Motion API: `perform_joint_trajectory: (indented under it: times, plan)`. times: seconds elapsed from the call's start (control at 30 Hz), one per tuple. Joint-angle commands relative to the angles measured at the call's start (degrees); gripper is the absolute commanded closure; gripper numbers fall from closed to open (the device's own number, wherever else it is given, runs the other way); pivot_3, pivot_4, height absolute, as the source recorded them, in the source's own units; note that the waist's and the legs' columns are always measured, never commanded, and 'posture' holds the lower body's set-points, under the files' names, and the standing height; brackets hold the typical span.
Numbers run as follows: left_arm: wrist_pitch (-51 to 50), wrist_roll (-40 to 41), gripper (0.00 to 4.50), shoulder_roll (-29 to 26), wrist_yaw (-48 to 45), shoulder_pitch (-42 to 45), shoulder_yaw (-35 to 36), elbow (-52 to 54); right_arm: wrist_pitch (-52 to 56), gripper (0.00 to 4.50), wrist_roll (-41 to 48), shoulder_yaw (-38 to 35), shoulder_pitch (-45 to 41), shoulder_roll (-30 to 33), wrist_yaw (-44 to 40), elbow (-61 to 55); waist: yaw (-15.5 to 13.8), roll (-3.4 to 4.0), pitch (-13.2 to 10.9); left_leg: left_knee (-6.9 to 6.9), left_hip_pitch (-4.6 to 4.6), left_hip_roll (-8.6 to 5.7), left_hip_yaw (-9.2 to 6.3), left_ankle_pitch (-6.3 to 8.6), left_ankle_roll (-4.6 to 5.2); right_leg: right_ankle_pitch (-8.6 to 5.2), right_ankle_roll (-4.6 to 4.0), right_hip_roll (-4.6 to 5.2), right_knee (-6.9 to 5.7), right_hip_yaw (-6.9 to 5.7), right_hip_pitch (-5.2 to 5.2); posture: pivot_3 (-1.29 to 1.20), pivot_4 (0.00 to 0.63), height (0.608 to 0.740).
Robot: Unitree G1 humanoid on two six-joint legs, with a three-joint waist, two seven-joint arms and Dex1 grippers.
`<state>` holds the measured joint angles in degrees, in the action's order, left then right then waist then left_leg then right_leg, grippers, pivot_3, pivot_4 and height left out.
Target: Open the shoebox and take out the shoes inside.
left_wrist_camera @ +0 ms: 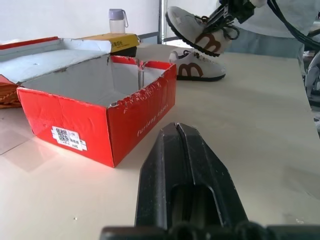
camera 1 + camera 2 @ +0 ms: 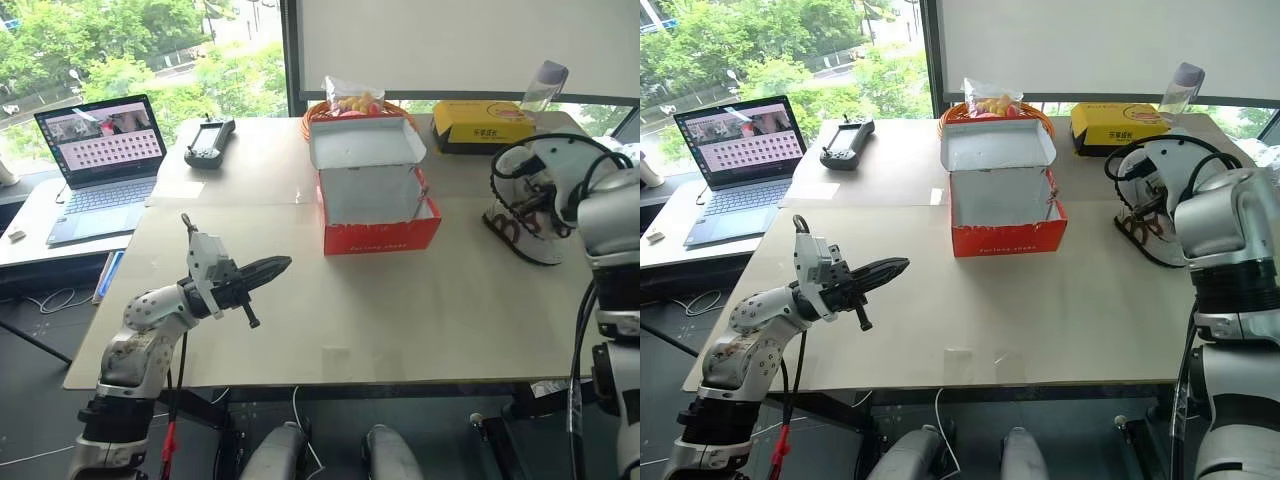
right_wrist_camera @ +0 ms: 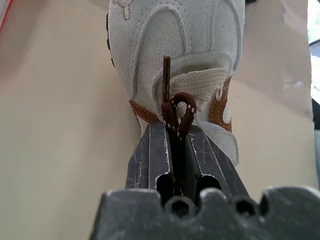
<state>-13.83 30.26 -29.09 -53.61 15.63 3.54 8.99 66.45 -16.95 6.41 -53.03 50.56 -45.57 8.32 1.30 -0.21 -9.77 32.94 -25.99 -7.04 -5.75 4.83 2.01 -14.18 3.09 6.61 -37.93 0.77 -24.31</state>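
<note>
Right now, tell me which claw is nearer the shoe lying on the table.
Right. The right claw hangs just above that shoe, holding the other shoe by its laces. The left claw is shut, away beyond the red shoebox.

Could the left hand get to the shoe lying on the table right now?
Probably yes. The left hand is shut and empty, with bare tabletop towards that shoe; the shoebox sits off to one side. It looks a long stretch, though.
</note>
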Motion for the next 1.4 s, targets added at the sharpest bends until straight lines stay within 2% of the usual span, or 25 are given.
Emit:
perform_joint_trajectory:
  times: [0.03,0.33,0.6,0.67,0.7,0.77,1.0,1.03,1.4]
  plan:
    - [0.7,-0.1,4.5,-0.5,-0.5,0.5,0.6,0.7,3.1,4.35,1.6,-0.5,1.1,2.0,0.0,-4.8,0.0,0.0,0.0,0.01,0.0,0.01,0.01,0.0,0.01,0.0,0.0,0.01,0.0,0.0,0.01,0.0,0.15,0.732]
    - [0.6,-0.7,4.5,0.2,-0.4,0.8,0.0,0.6,-0.2,4.35,5.8,2.0,5.0,-1.5,1.8,2.5,-0.1,-0.03,0.0,0.25,-0.1,0.0,0.0,0.04,0.07,-0.01,0.19,0.02,0.06,-0.07,0.08,0.0,0.15,0.732]
    - [0.8,-1.0,4.5,0.5,0.0,0.4,-0.1,0.9,-14.3,4.35,5.2,3.0,0.4,-4.8,8.8,23.0,-0.5,-0.05,0.0,0.51,-0.13,-0.02,-0.03,0.09,0.15,0.13,0.23,-0.11,0.22,-0.21,0.28,0.0,0.15,0.732]
    - [0.8,-1.1,4.5,0.5,0.0,0.4,-0.2,0.9,-17.3,3.54,5.8,2.3,-0.9,-6.0,10.0,25.5,-0.4,-0.06,0.0,0.72,-0.12,0.0,-0.08,0.15,0.23,0.16,0.28,-0.17,0.29,-0.26,0.28,0.0,0.15,0.732]
    - [0.8,-1.1,4.5,0.5,0.0,0.4,-0.2,0.9,-18.2,3.34,6.1,2.0,-1.2,-6.4,10.1,26.0,-0.4,-0.06,0.0,0.8,-0.12,-0.01,-0.08,0.18,0.28,0.17,0.3,-0.16,0.29,-0.25,0.29,0.0,0.15,0.732]
    - [0.8,-1.1,4.5,0.5,0.1,0.4,-0.2,1.0,-19.5,2.64,6.5,2.0,-1.7,-7.0,9.9,26.7,-0.4,-0.06,0.0,0.82,-0.13,-0.04,-0.07,0.2,0.3,0.2,0.36,-0.15,0.33,-0.22,0.29,0.0,0.15,0.732]
    - [0.9,-1.0,4.5,0.5,0.1,0.3,-0.2,1.0,-19.2,0.19,5.6,2.9,-3.0,-6.7,9.9,27.0,-0.3,-0.05,0.0,0.78,-0.19,-0.04,-0.04,0.2,0.32,0.23,0.33,-0.18,0.24,-0.14,0.27,0.0,0.15,0.732]
    - [0.8,-1.0,4.5,0.5,0.0,0.3,-0.2,1.0,-18.4,0.03,5.5,2.9,-3.5,-6.3,9.6,26.0,-0.3,-0.04,0.0,0.78,-0.19,-0.04,-0.03,0.2,0.32,0.23,0.33,-0.18,0.24,-0.13,0.27,0.0,0.15,0.732]
    - [1.2,-1.2,4.5,0.6,-0.5,0.9,-0.3,0.1,-8.8,0.03,6.6,1.5,-5.5,0.0,6.2,8.5,-0.4,0.01,0.0,0.75,-0.27,-0.04,-0.03,0.21,0.31,0.21,0.34,-0.15,0.23,-0.13,0.18,0.0,0.15,0.732]
